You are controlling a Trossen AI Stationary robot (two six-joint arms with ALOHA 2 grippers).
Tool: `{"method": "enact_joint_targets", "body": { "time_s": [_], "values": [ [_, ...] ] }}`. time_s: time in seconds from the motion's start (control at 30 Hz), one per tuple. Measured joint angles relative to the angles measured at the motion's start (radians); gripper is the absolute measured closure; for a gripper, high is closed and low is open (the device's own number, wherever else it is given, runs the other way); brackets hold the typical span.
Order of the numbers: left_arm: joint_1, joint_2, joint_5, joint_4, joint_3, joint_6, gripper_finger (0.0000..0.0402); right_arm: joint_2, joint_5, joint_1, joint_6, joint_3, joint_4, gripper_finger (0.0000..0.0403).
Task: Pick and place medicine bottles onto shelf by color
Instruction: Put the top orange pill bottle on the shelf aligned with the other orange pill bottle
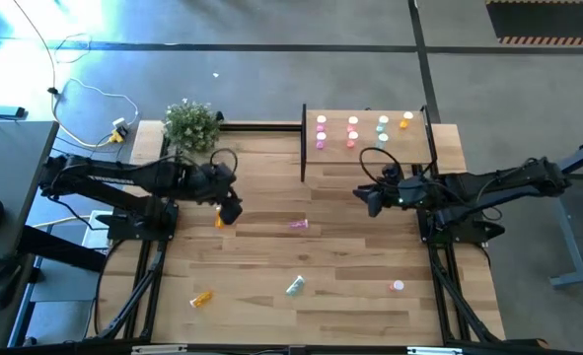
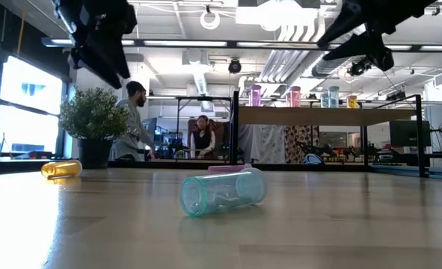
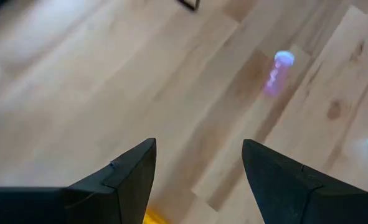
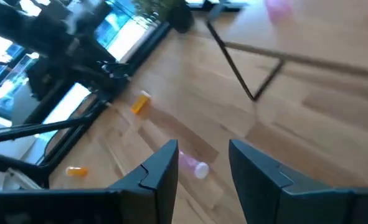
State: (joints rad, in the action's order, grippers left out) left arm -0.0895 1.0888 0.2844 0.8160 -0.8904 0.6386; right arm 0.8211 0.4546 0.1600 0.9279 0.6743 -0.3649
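Jaws: left gripper (image 3: 196, 177) open, over orange bottle (image 1: 219, 220) left of shelf (image 1: 365, 158) | right gripper (image 4: 202, 171) open, empty | risk: bottle probably rolls if nudged.

Orange bottle (image 3: 151, 217) mostly cut off, perhaps.

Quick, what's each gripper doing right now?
Left gripper: open, empty, above an orange bottle.
Right gripper: open, empty, near the shelf.
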Motion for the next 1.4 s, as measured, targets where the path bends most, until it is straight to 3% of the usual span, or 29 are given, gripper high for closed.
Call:
{"method": "enact_joint_targets", "body": {
  "time_s": [0.27, 0.53, 0.77, 0.97, 1.4],
  "values": [
    [0.104, 0.004, 0.063, 0.019, 0.072, 0.328, 0.0174, -0.010, 0.003, -0.031, -0.319, 0.000, 0.209, 0.0269],
    [0.146, 0.007, 0.042, 0.143, 0.115, 0.606, 0.0174, -0.013, -0.149, -0.106, -0.551, 0.000, 0.354, 0.0269],
    [0.158, 0.025, 0.023, 0.157, 0.144, 0.779, 0.0174, -0.009, -0.228, -0.187, -0.623, 0.101, 0.175, 0.0243],
    [0.158, 0.121, 0.011, 0.157, 0.144, 0.806, 0.0174, -0.009, -0.224, -0.233, -0.645, 0.253, -0.012, 0.0208],
    [0.148, 0.328, -0.057, 0.092, 0.144, 0.851, 0.0174, -0.005, -0.222, -0.252, -0.753, 0.337, -0.120, 0.0206]
  ]
}}
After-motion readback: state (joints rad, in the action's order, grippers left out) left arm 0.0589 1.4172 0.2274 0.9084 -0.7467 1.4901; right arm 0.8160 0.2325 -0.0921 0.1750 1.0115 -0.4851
